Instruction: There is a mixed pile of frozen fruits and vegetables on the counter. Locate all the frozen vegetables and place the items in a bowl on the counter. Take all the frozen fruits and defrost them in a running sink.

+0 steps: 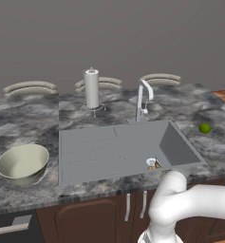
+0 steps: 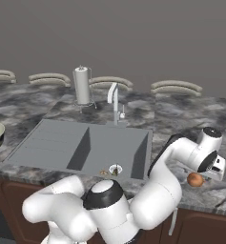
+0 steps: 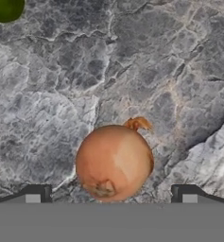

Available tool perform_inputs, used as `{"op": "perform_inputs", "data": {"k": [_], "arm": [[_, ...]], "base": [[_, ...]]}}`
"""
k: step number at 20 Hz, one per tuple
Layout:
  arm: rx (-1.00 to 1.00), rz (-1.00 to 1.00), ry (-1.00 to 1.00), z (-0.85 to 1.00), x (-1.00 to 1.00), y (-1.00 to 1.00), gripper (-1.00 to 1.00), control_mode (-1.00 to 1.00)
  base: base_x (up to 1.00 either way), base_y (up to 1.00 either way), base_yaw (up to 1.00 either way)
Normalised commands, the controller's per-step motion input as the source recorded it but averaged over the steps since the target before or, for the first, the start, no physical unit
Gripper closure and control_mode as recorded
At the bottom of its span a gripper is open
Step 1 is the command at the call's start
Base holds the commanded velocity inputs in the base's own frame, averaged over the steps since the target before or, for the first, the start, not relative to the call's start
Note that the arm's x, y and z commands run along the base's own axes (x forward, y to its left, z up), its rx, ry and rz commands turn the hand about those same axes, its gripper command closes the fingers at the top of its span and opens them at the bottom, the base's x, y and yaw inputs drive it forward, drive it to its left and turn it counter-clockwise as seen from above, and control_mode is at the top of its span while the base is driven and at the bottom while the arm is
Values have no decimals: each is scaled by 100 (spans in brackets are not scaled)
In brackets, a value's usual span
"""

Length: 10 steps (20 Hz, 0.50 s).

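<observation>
We see a dark grey marbled counter (image 1: 33, 118) over brown wooden cabinets (image 1: 95, 216), backed by a plain grey wall (image 1: 109, 33). From left to right in the left base view, curved grey-beige chair backs (image 1: 29, 88) line the far edge, and a paper-towel roll (image 1: 91, 88) stands upright on its wire holder, just left of the chrome tap (image 1: 143, 98).

In the hand view the gripper (image 3: 111, 194) is spread wide, its two dark fingertips (image 3: 35, 194) standing on either side of a reddish-brown onion (image 3: 114, 161) that lies on the stone; we cannot tell whether they touch it, and nothing is grasped. The right base view shows the same onion on the counter right of the sink (image 2: 52, 147), beside the hand. A lime-green ball (image 1: 205, 128) lies well apart, on the counter right of the basin.

At far left, the pale cream-green bowl (image 1: 23, 163) sits on the counter with nothing in it. The grey sink holds a small orange-brown lump (image 1: 153, 166) just beside the round metal drain (image 1: 151, 162).
</observation>
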Motion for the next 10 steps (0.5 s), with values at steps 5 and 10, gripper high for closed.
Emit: {"op": "perform_inputs", "data": {"k": [5,10], "arm": [[0,-1,0,-18,20,0,-100,-100],[0,-5,0,-17,3,-24,-100,-100]], "base": [[0,0,0],[0,0,0]]}}
